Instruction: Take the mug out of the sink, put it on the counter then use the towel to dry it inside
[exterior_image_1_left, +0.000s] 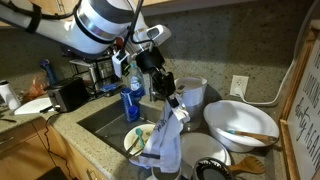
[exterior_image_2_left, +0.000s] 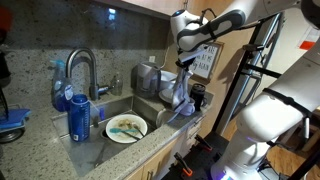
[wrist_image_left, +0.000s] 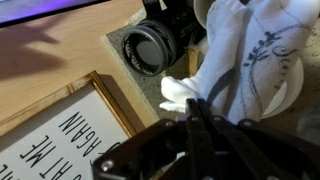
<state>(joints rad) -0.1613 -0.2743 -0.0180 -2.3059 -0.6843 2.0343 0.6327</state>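
Note:
My gripper (exterior_image_1_left: 172, 103) (exterior_image_2_left: 185, 72) (wrist_image_left: 193, 102) is shut on the towel (exterior_image_1_left: 165, 140) (exterior_image_2_left: 180, 97) (wrist_image_left: 222, 55), a whitish cloth that hangs from the fingertips over the counter (exterior_image_1_left: 88, 143) at the sink's end. In the wrist view a smooth white rounded surface, the mug (wrist_image_left: 270, 60), shows just beyond the towel's folds. The hanging cloth partly hides the mug in both exterior views. The grey sink (exterior_image_1_left: 100, 118) (exterior_image_2_left: 125, 104) lies beside the gripper.
In the sink lie a soiled plate (exterior_image_1_left: 138, 140) (exterior_image_2_left: 127, 127) and a blue bottle (exterior_image_1_left: 131, 102) (exterior_image_2_left: 80, 115) near the chrome faucet (exterior_image_2_left: 85, 68). A big white bowl (exterior_image_1_left: 240, 122) with a wooden spoon, a white pitcher (exterior_image_1_left: 191, 93), a black tumbler (wrist_image_left: 150, 45) and a framed sign (wrist_image_left: 70, 130) crowd the counter.

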